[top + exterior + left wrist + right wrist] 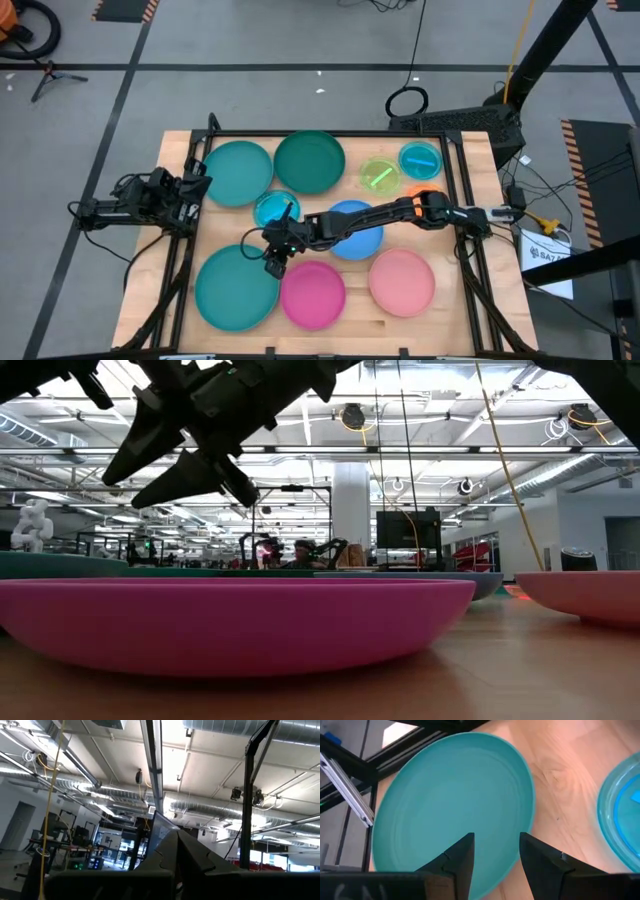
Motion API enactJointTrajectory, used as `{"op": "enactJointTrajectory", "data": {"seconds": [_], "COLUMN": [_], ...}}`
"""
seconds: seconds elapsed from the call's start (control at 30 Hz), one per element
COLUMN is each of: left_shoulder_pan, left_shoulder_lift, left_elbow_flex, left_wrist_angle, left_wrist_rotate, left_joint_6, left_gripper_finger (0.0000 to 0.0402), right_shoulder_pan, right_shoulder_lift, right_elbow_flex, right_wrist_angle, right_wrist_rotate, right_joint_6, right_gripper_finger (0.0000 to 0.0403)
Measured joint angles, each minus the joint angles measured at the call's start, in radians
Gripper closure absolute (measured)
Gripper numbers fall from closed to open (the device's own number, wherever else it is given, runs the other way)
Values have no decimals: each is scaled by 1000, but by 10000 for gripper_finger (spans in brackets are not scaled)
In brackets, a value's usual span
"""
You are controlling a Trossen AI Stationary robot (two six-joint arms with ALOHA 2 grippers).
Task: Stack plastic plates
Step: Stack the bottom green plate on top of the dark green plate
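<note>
Several plastic plates lie bottom-down on the wooden table. Large teal ones sit at the far left (238,172), the far middle (310,162) and the near left (236,287). A magenta plate (313,294) and a pale pink plate (402,282) lie near the front, a blue one (352,230) mid-table. Small cyan plates (272,208) (420,158) and a lime one (380,175) lie farther back. My right gripper (273,260) (496,840) hangs open above the near-left teal plate (455,805), over its far right part. My left gripper (195,190) stays shut at the left edge.
A black frame rail (330,134) runs around the tabletop, with bars (350,790) just beyond the near-left teal plate. An orange plate (414,188) peeks out beside my right arm. In the low view the magenta plate (230,625) fills the foreground, with the pink one (590,595) at its right.
</note>
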Motion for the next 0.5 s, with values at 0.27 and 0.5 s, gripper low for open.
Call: {"op": "enactJointTrajectory", "data": {"seconds": [0.27,0.5], "left_shoulder_pan": [0,0], "left_shoulder_lift": [0,0], "left_elbow_flex": [0,0], "left_wrist_angle": [16,26], "left_wrist_rotate": [-3,-3], "left_joint_6": [2,15], "left_gripper_finger": [392,392], "right_shoulder_pan": [-6,6], "right_shoulder_lift": [0,-1], "right_elbow_flex": [0,0], "right_wrist_angle": [67,154], "right_wrist_rotate": [4,5], "right_joint_6": [98,109], "right_gripper_finger": [252,261]}}
